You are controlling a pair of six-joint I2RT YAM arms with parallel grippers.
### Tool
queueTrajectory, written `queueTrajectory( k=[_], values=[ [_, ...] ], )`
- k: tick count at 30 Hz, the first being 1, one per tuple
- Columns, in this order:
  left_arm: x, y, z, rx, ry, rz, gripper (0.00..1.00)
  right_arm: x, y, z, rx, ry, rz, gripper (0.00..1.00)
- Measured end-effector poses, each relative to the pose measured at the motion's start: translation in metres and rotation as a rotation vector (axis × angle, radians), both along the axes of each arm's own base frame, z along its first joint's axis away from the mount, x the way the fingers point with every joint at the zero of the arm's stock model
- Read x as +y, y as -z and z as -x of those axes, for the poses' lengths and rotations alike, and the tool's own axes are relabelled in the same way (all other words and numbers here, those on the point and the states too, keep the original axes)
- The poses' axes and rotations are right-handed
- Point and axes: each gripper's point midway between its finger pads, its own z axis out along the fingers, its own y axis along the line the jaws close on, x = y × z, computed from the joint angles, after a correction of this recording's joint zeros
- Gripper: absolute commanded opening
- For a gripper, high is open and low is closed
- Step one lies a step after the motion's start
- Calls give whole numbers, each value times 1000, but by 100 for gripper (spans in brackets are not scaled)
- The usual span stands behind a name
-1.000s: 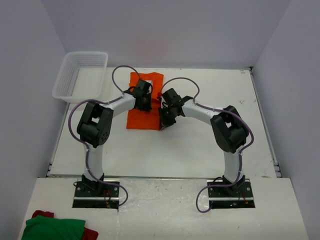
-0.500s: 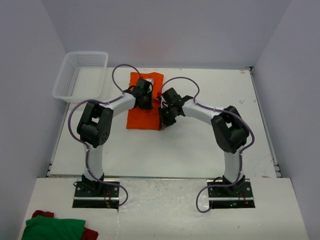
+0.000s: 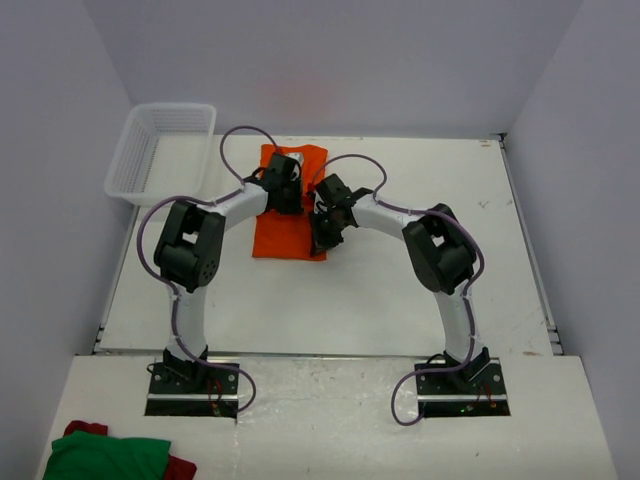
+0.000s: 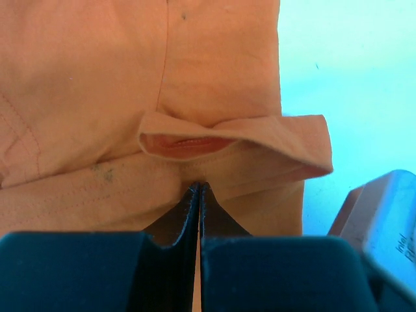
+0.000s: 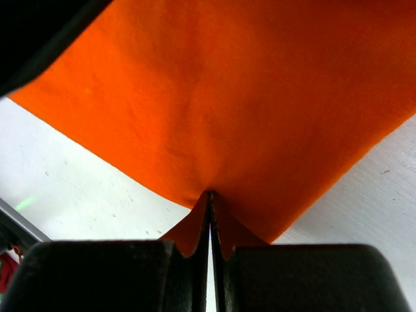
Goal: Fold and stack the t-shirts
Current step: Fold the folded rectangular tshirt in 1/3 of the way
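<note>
Both arms meet over one orange t-shirt (image 3: pixel 287 236) lying on the white table (image 3: pixel 420 290), well right of the plastic basket (image 3: pixel 160 150). The left gripper (image 4: pixel 198 190) is clamped on fabric just below a small turned-up flap. The right gripper (image 5: pixel 210 196) is clamped on the shirt's edge, where the cloth puckers at its tips.

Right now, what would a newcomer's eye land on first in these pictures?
The bright orange t-shirt toward the far middle of the table stands out first, with the left pincer and right pincer both shut on its fabric. Next come the white basket at the far left corner and a green cloth at the near left corner.
</note>
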Motion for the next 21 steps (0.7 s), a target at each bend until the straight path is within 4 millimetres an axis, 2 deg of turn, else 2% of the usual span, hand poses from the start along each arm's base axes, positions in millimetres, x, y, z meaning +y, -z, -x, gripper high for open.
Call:
queueTrajectory(
  k=[7,13,17,21],
  values=[
    [4,10,-11,15,-8,19,0,1,0,1,18,26,-2,0],
    [5,13,-33,16,-14,47,0,1,2,4,27,51,-32,0],
    [2,3,-58,-22,-19,73,0,1,3,6,25,60,-45,0],
    [2,-22,-93,-87,-30,99,0,2,3,8,31,63,-60,0]
  ],
)
